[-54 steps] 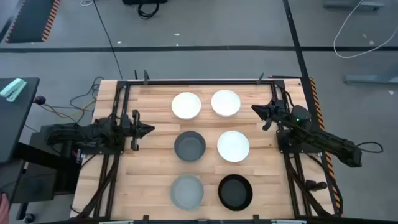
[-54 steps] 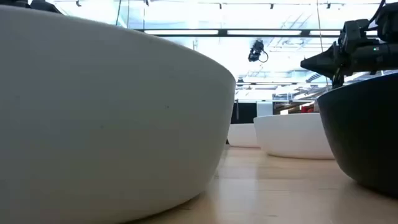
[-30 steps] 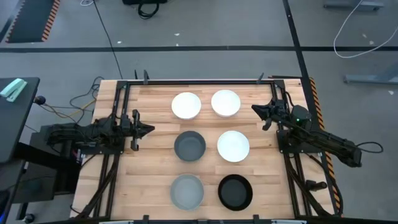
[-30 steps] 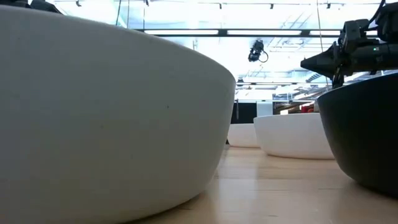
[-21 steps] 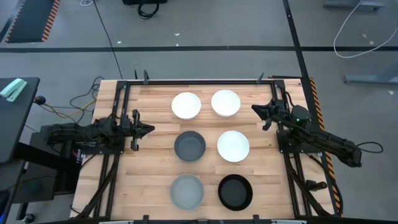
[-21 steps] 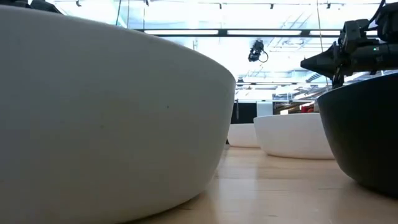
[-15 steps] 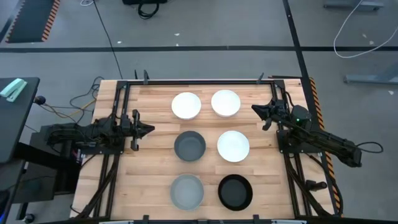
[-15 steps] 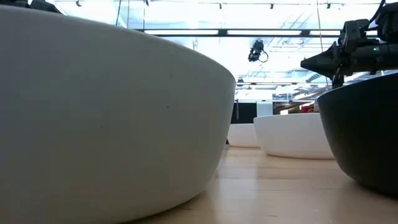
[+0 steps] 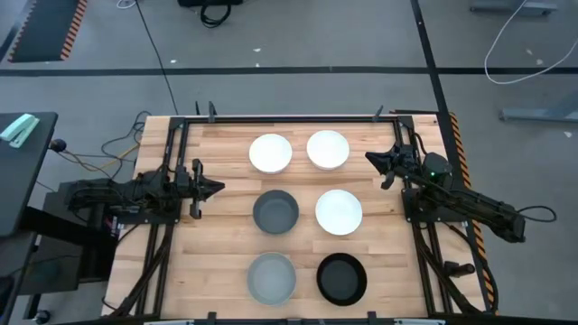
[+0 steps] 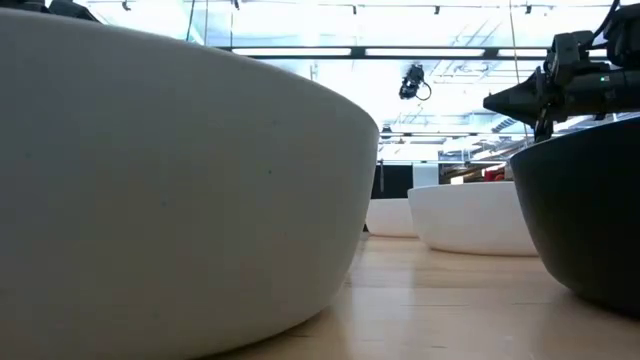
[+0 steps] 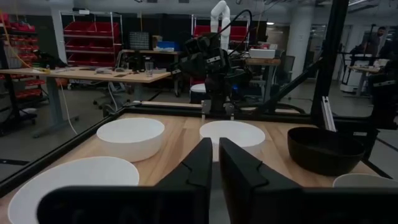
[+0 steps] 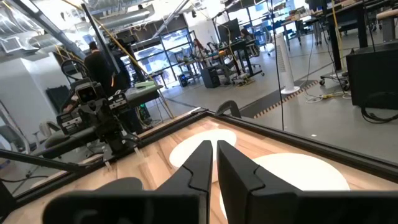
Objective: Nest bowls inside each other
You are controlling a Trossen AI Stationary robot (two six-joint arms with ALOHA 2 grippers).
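Six bowls stand apart on their bases on the wooden table [image 9: 217, 262], in three rows of two. Two white bowls [image 9: 270, 153] [image 9: 327, 149] are at the far side. The dark grey bowl [image 9: 275, 211] and a third white bowl [image 9: 339, 211] are in the middle. The light grey bowl [image 9: 272, 277] and the black bowl [image 9: 341, 278] are nearest. My left gripper [image 9: 218, 188] hangs level at the table's left, shut, pointing toward the bowls. My right gripper [image 9: 369, 158] hangs level at the right, shut, pointing toward the far white bowls. Neither holds anything.
A black metal frame [image 9: 289, 117] runs along the table's far edge and down both sides. Bare wood lies between each gripper and the bowls. In the low view the light grey bowl [image 10: 180, 200] and the black bowl [image 10: 590, 220] fill the foreground.
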